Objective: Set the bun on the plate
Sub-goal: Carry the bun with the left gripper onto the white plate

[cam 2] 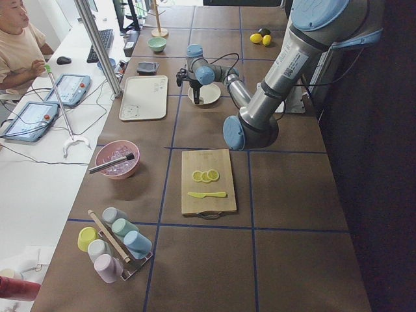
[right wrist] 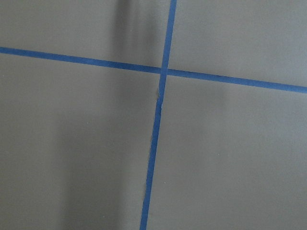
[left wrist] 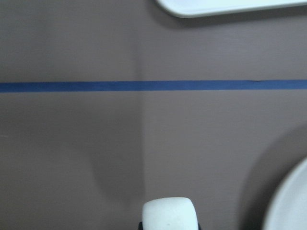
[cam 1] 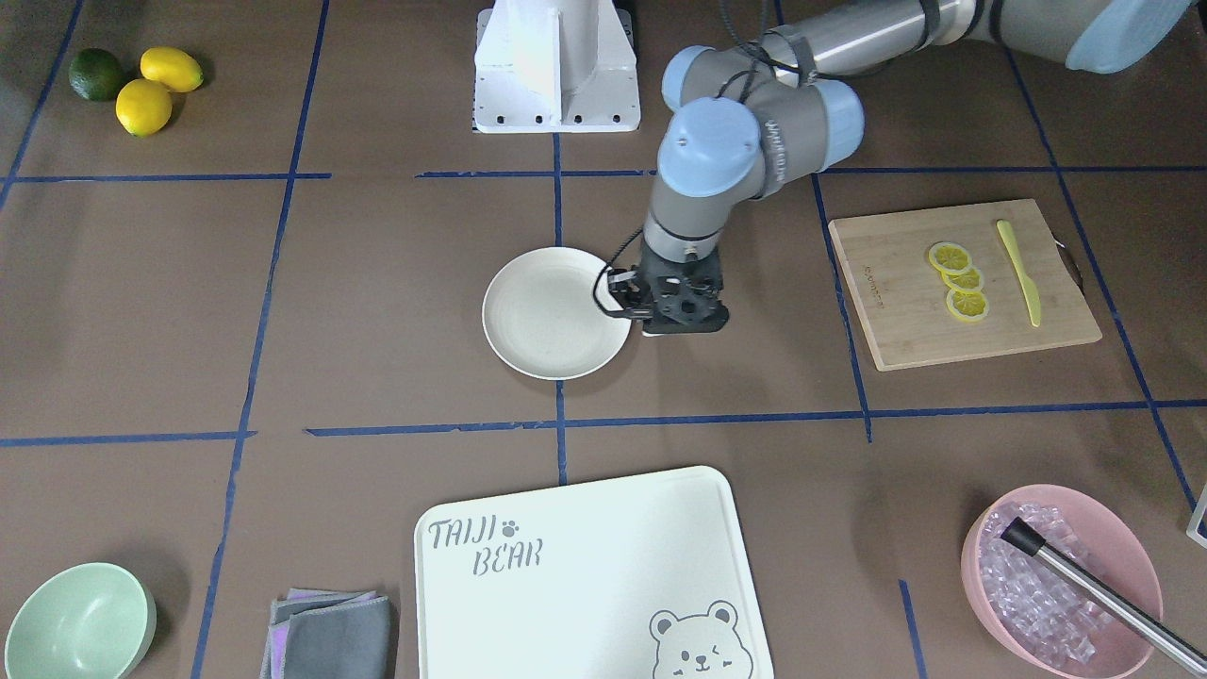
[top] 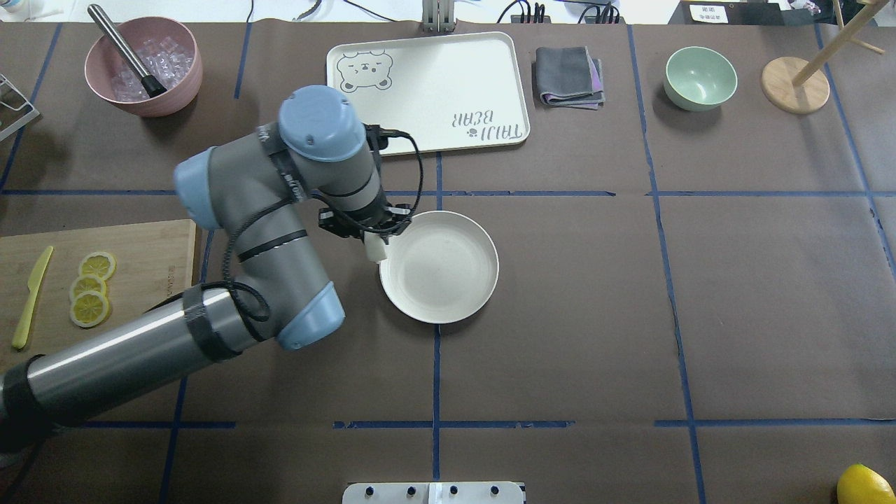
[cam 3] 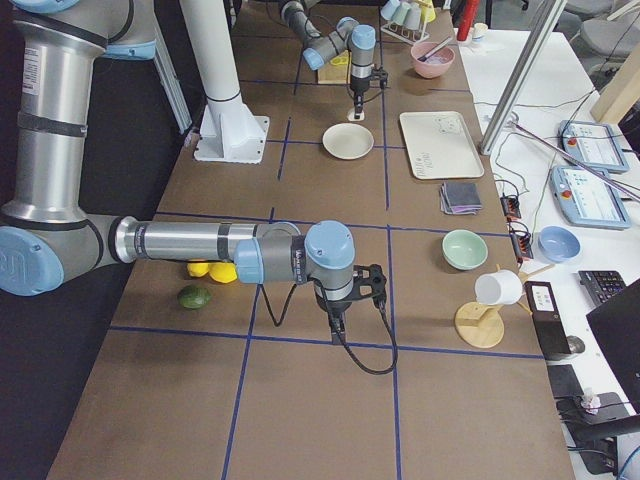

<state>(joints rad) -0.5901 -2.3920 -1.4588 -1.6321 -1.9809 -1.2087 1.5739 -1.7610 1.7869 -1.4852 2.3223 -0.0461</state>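
The bun (top: 375, 248) is a small white lump held in my left gripper (top: 373, 240), which is shut on it. It hangs at the rim of the cream-white plate (top: 441, 269), on the side toward the cutting board. In the left wrist view the bun (left wrist: 170, 213) fills the bottom centre, with the plate (left wrist: 293, 203) curving in at the lower right. From the front, the gripper (cam 1: 671, 319) stands just right of the plate (cam 1: 552, 316). My right gripper (cam 3: 340, 308) hovers over bare table far from the plate; I cannot tell whether it is open or shut.
A white bear tray (top: 427, 91) lies beyond the plate. A wooden board (top: 150, 259) with lemon slices (top: 89, 287) and a yellow knife is on the left. A pink bowl of ice (top: 143, 66), folded cloth (top: 568, 77) and green bowl (top: 700, 77) line the far edge.
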